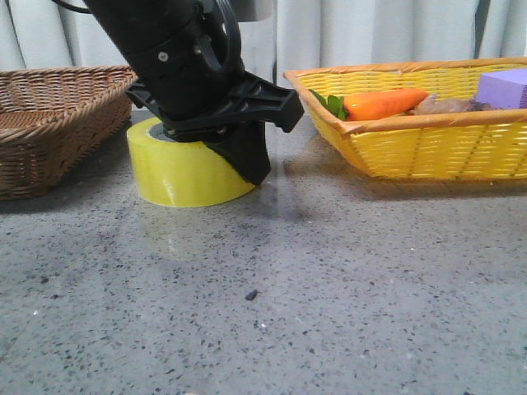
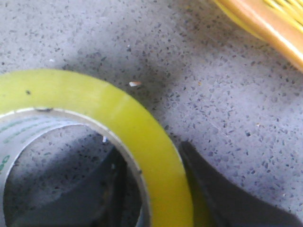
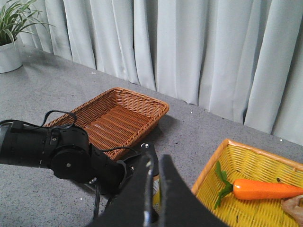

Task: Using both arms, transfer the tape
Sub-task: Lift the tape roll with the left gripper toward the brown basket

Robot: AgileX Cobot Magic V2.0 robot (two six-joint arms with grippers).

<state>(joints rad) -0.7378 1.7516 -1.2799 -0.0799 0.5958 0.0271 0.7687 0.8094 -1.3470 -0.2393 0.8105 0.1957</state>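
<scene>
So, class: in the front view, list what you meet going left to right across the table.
Brown basket → tape with the left gripper on it → yellow basket, holding carrot then purple block.

Black left gripper [image 1: 216,141] down over the tape [image 1: 183,169] (yellow-green roll) — one finger outside its wall.

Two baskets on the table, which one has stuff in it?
The yellow basket, on the robot's right: it holds a carrot and a purple block. The brown basket on the left shows only bare weave.
</scene>
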